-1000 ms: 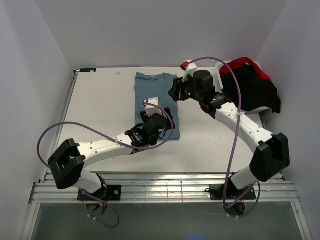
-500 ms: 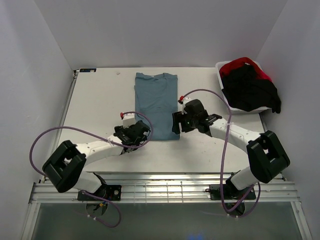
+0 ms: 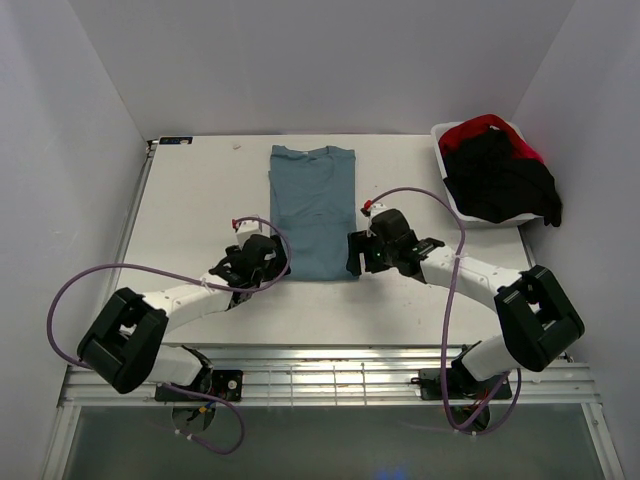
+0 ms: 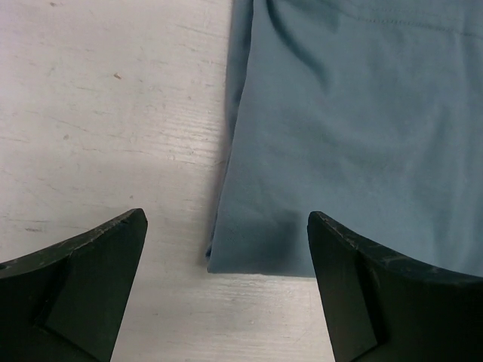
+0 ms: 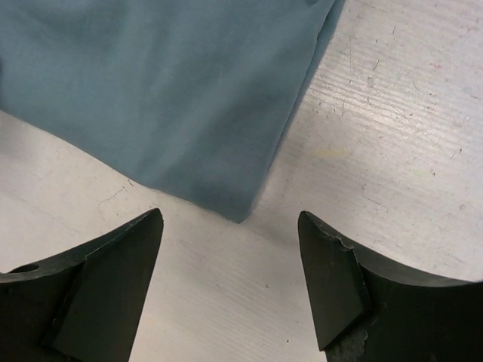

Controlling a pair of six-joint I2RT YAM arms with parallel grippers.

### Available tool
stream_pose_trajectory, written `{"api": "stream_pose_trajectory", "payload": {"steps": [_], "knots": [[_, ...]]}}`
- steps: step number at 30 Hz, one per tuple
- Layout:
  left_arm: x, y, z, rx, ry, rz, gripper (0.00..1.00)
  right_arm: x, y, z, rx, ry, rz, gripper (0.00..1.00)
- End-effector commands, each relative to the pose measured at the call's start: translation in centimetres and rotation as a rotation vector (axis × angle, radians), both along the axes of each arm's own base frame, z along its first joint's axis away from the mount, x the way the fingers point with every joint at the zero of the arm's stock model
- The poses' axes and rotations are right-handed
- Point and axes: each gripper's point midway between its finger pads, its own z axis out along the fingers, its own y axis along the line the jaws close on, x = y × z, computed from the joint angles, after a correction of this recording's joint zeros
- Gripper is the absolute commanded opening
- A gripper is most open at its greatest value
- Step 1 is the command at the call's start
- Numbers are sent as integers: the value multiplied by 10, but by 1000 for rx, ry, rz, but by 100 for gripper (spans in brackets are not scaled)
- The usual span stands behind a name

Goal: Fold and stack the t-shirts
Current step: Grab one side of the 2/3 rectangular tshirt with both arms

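Note:
A dusty teal-blue t-shirt [image 3: 313, 208] lies flat in a long folded strip at the middle of the table. My left gripper [image 3: 274, 262] is open and empty, low at the shirt's near left corner [image 4: 219, 260], which lies between its fingers. My right gripper [image 3: 353, 256] is open and empty at the shirt's near right corner [image 5: 240, 215]. Both stand just short of the hem. Black [image 3: 500, 180] and red [image 3: 478, 128] t-shirts are heaped at the back right.
A white plastic tub [image 3: 445, 196] at the back right holds the heap, which spills over its near rim. White walls close in the table on the left, back and right. Purple cables loop from both arms.
My left gripper slid off the shirt to the left and now sits at its near left corner. My right gripper came down from the shirt's far right edge to its near right corner.

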Motion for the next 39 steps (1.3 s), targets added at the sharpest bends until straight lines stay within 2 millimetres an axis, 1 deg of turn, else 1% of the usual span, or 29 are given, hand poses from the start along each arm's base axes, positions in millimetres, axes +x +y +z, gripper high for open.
{"api": "stream_pose_trajectory", "payload": {"steps": [1,3,8,11,13,18,20,22,27,31,32,34,35,39], "knots": [[2,-13,-3,-39,23,-62,98,8,3,4,23,-39,-34,78],[1,-13,-9,-28,40,-66,98,8,3,2,25,-34,-40,78],[0,-12,-14,-43,54,-74,98,9,3,-6,22,-25,-54,78],[-1,-11,-18,-43,64,-73,98,6,2,-17,11,4,-58,77],[-2,-10,-21,-43,70,-71,98,7,5,-21,25,6,-60,77],[-3,-11,-25,-51,76,-73,98,-1,6,-41,25,50,-58,76],[-3,-10,-27,-52,81,-72,98,-3,6,-46,24,61,-61,76],[-4,-10,-28,-53,85,-72,95,-6,4,-52,18,75,-62,75],[-7,-9,-33,-48,109,-66,88,-12,5,-59,10,94,-60,74],[-10,-8,-34,-48,124,-65,82,-15,7,-60,10,98,-55,72],[-11,-7,-34,-48,127,-65,79,-16,9,-60,12,99,-51,71],[-12,-8,-32,-56,127,-65,77,-19,11,-61,13,102,-46,71],[-12,-8,-33,-56,129,-66,74,-20,11,-62,11,105,-43,70],[-14,-8,-33,-61,130,-71,70,-24,15,-63,12,110,-34,67]]}}
